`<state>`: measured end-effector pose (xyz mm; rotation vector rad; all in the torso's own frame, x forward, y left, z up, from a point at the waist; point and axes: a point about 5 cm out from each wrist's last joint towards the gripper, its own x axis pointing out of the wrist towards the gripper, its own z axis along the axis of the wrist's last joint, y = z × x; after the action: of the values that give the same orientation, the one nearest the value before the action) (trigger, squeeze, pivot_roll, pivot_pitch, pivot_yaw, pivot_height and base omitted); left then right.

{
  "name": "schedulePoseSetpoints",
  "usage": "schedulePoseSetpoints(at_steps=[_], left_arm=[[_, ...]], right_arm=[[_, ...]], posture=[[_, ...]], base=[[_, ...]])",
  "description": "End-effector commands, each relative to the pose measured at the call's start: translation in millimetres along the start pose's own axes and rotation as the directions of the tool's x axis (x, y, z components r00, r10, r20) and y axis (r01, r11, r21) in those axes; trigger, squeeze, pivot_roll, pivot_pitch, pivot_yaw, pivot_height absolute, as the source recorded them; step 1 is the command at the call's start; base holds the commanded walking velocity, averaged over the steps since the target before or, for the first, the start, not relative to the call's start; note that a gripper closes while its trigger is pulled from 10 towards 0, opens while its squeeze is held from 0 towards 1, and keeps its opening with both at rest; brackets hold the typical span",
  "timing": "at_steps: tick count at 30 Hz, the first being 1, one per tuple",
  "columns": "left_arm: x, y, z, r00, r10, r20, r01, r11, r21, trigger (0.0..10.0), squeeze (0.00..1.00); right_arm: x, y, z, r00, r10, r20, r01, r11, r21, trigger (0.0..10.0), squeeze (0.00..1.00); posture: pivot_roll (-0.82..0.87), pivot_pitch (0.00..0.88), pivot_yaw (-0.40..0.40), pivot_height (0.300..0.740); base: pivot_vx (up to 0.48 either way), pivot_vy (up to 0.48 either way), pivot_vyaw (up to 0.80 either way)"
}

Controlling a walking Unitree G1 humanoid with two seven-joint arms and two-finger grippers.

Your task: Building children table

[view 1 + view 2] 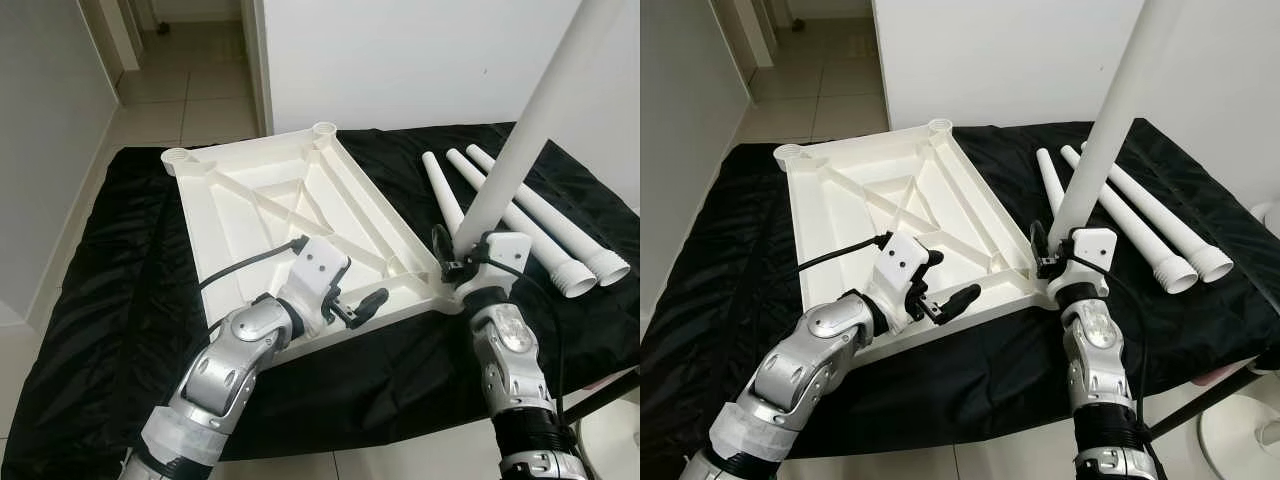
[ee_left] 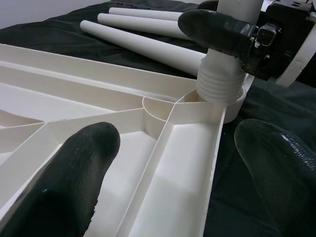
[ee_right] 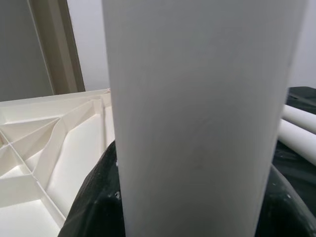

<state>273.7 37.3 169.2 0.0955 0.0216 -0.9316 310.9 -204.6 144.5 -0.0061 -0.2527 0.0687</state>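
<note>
A desk draped in a black cloth [image 1: 120, 330] spans most of the scene, with a tiled floor [image 1: 190, 90] and a white wall [image 1: 400, 60] beyond its far edge. On the cloth lies a large white plastic tabletop [image 1: 260, 220], upside down, its ribbed underside facing up. It sits left of centre, turned at an angle, with round leg sockets at its corners; two open sockets [image 1: 325, 130] show at the far edge.

A long white table leg [image 1: 530, 130] stands nearly upright, leaning slightly right, at the tabletop's near right corner. Its threaded lower end [image 2: 219, 81] is just above that corner's socket. The right end effector [image 1: 462, 258] is clenched around this leg just above the socket, one black finger wrapping the near side of the tube in the left wrist view.

Three more white table legs [image 1: 540, 225] lie side by side on the cloth to the right of the tabletop, the nearest one close to it, their wider threaded ends pointing near and right.

The left end effector [image 1: 362, 305] hovers at the tabletop's near edge, left of the standing leg. Its two black fingers [image 2: 64, 182] are spread apart, grasping nothing, one over the ribbed underside and the other past the rim over the cloth.
</note>
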Motion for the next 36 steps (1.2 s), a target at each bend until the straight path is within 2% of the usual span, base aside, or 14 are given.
schedulePoseSetpoints(at_steps=[1, 10, 11, 19, 25, 29, 34, 36], left_arm=[[-1.0, -0.2, 2, 1.000, -0.007, -0.004, 0.007, 1.000, 0.006, 10.0, 0.00], [-0.9, 0.0, 3, 1.000, -0.010, 0.000, 0.010, 1.000, 0.010, 10.0, 0.00], [-1.0, 0.2, 4, 1.000, -0.011, 0.002, 0.011, 1.000, 0.013, 10.0, 0.00], [-1.3, -0.4, 5, 1.000, -0.015, 0.008, 0.014, 1.000, 0.020, 10.0, 0.00], [-1.8, -0.8, 6, 1.000, -0.014, 0.013, 0.014, 0.999, 0.031, 10.0, 0.00], [-2.2, -0.6, 7, 1.000, -0.012, 0.019, 0.011, 0.999, 0.031, 10.0, 0.00], [-2.2, -0.8, 7, 1.000, -0.013, 0.022, 0.012, 0.999, 0.034, 10.0, 0.00], [-1.8, -0.6, 8, 1.000, -0.019, 0.024, 0.018, 0.999, 0.035, 10.0, 0.00]], right_arm=[[-11.4, -1.1, -20, 0.995, -0.002, -0.095, 0.003, 1.000, 0.006, 10.0, 0.00], [-14.3, -7.7, -24, 0.994, -0.008, -0.112, 0.007, 1.000, -0.015, 10.0, 0.00], [-12.9, -12.3, -27, 0.992, -0.026, -0.121, 0.025, 1.000, -0.010, 10.0, 0.00], [-5.9, -11.6, -32, 0.990, -0.030, -0.140, 0.032, 0.999, 0.010, 10.0, 0.00], [-6.3, -2.2, -35, 0.988, 0.047, -0.146, -0.052, 0.998, -0.032, 10.0, 0.00], [-18.0, 5.5, -41, 0.973, 0.163, -0.164, -0.184, 0.975, -0.125, 10.0, 0.00], [-22.6, 6.7, -45, 0.964, 0.197, -0.177, -0.224, 0.964, -0.146, 10.0, 0.00], [-28.6, 8.5, -48, 0.949, 0.250, -0.192, -0.283, 0.943, -0.173, 10.0, 0.00]], posture=[[-0.04, 0.025, 0.036, 0.740], [-0.04, 0.025, 0.039, 0.740], [-0.04, 0.025, 0.044, 0.740], [-0.04, 0.026, 0.047, 0.740], [-0.03, 0.027, 0.044, 0.740], [-0.03, 0.026, 0.041, 0.740], [-0.04, 0.024, 0.043, 0.740], [-0.04, 0.020, 0.050, 0.740]], base=[[0.000, 0.000, 0.00], [0.000, 0.000, 0.00], [0.000, 0.000, 0.00], [0.000, 0.000, 0.00], [0.000, 0.000, 0.00], [0.000, 0.000, 0.00], [0.000, 0.000, 0.00], [0.000, 0.000, 0.00]])
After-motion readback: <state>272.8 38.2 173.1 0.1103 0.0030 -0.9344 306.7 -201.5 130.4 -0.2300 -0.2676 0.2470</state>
